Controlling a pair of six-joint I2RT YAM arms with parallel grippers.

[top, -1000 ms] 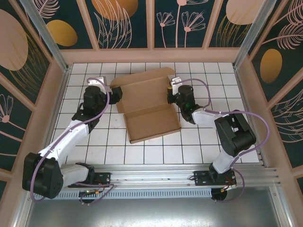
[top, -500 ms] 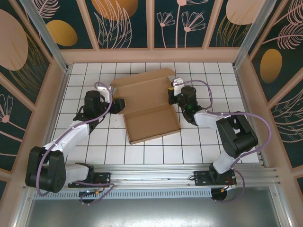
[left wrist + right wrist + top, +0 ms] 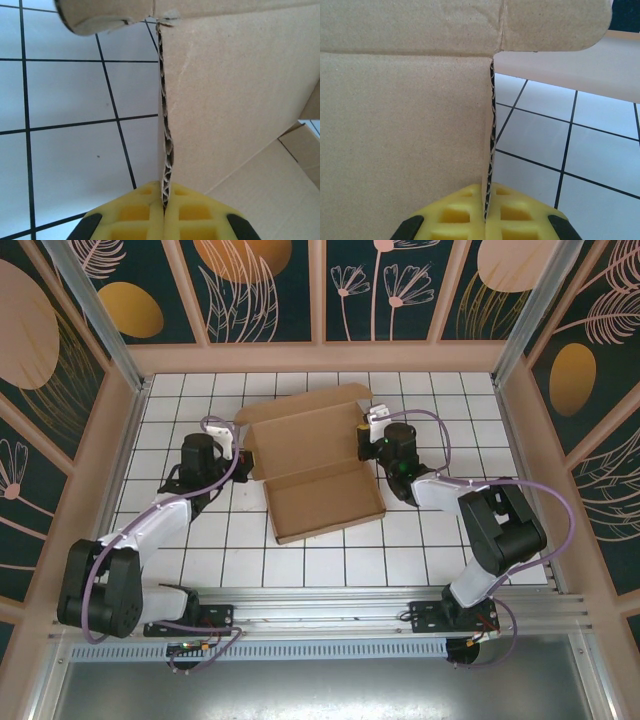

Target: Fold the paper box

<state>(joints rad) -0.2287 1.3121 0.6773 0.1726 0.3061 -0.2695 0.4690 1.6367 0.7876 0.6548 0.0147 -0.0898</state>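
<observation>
Both wrists: paper box (image 3: 240,100) fluting between jaws

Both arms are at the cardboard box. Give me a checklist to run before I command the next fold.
1. Grip of left pincer on the paper box, left edge: ok, shut on it.
2. Grip of right pincer on the right edge: ok, shut on it.
3. The two grips roughly opposite each other across the box: ok.
4. The lid folded over the tray: not ok, the box lies open.
5. How deep the cardboard sits between the pads: cannot tell.
</observation>
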